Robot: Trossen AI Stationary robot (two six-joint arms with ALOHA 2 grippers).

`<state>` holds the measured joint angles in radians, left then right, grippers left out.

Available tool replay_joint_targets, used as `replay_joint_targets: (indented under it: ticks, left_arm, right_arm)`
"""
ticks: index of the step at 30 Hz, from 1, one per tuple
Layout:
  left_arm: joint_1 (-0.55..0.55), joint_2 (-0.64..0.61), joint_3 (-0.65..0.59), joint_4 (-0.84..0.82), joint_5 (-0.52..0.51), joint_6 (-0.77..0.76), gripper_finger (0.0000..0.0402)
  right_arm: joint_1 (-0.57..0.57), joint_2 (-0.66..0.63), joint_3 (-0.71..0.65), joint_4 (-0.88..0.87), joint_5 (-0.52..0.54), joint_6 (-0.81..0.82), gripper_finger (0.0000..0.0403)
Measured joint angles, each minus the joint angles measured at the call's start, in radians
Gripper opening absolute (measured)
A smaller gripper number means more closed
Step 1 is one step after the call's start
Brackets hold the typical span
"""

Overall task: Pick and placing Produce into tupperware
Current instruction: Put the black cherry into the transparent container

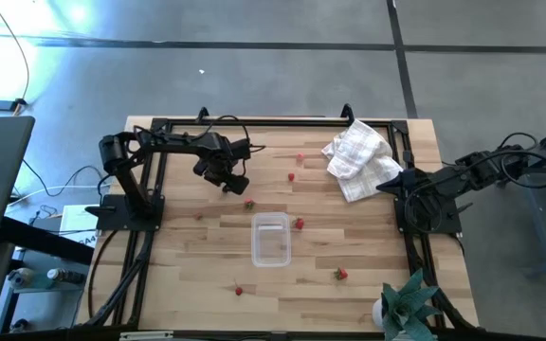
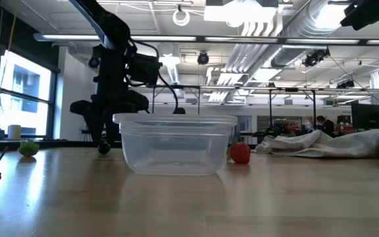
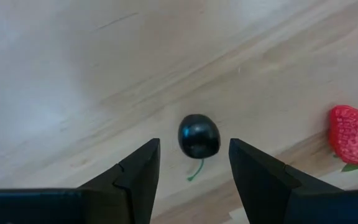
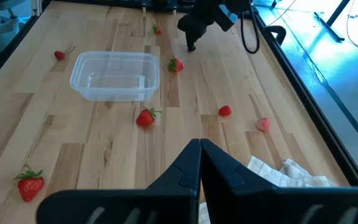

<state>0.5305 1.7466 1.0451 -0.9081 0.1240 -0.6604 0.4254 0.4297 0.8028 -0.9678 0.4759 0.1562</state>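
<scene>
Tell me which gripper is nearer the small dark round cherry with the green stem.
Left. The left gripper hangs open directly over the dark cherry, fingers either side. The right gripper sits shut far across the table by the white cloth.

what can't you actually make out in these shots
- High view: the dark cherry is hidden under the left gripper.
- Left wrist view: the strawberry is cut off by the picture edge.
- Right wrist view: the white cloth is cut off by the bottom edge.
</scene>
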Motion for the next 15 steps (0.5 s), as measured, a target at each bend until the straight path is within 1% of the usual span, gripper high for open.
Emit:
replay_joint_targets:
  ticks: [11, 15]
  left_arm:
    - [-0.007, 0.023, 0.001, 0.022, -0.006, -0.002, 0.0184]
    - [-0.008, 0.047, 0.001, 0.021, 0.019, 0.002, 0.0184]
  right_arm:
    - [0.0, 0.0, 0.0, 0.0, 0.0, 0.0, 0.0]
    - [0.0, 0.0, 0.0, 0.0, 0.0, 0.0, 0.0]
